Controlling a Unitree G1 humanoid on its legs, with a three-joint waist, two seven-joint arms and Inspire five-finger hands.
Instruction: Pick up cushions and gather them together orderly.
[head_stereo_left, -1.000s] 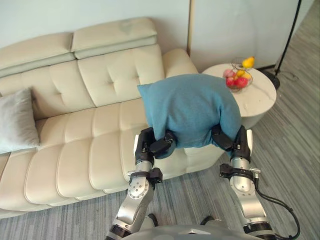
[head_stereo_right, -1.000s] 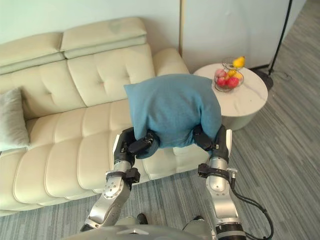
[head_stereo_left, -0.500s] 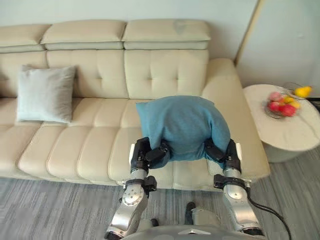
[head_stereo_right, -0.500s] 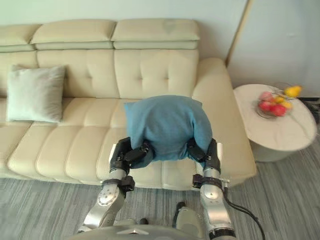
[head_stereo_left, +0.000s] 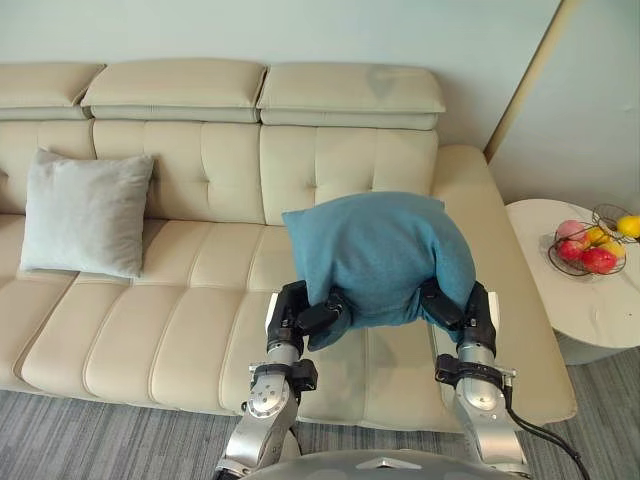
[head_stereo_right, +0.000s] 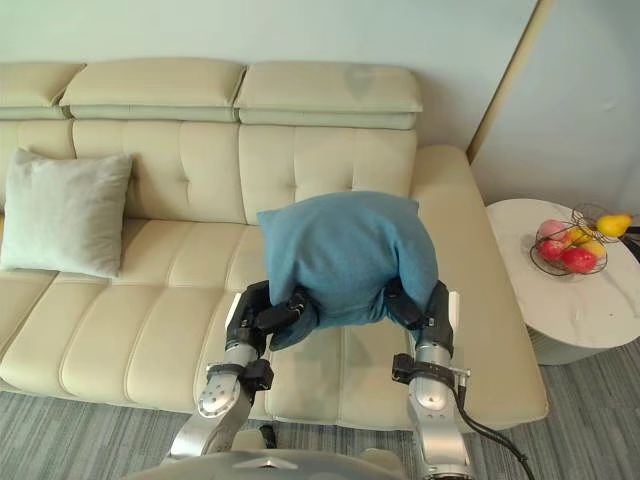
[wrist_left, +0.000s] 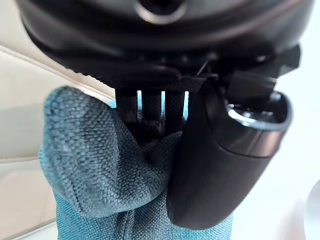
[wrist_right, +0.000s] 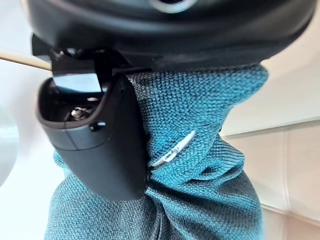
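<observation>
Far left, a pale grey square fabric cushion (head_stereo_left: 85, 212) leans upright against the backrest of the cream tufted leather sofa (head_stereo_left: 180, 310); that looks like the gathering spot.

Moving along, the left hand (head_stereo_left: 305, 318) is up over the seat, and its wrist view shows thumb and fingers nipped together on a bunched lower corner of the teal woven cushion (head_stereo_left: 380, 255). The teal cushion hangs clear of the seat between both hands, in front of the sofa's right-hand section, well apart from the grey one.

On the other side, the right hand (head_stereo_left: 455, 305) is curled into the opposite lower corner; its wrist view shows the cloth gathered against the thumb, a small silver zip pull (wrist_right: 172, 150) just beside it.

This one should carry light and soft; it will sag and fold rather than hold shape; the coarse weave should resist slipping. Corners or side edges are the sensible hold, away from the zip.

Far right, a round white counter (head_stereo_left: 590, 310) bears a wire fruit bowl (head_stereo_left: 590, 245).
</observation>
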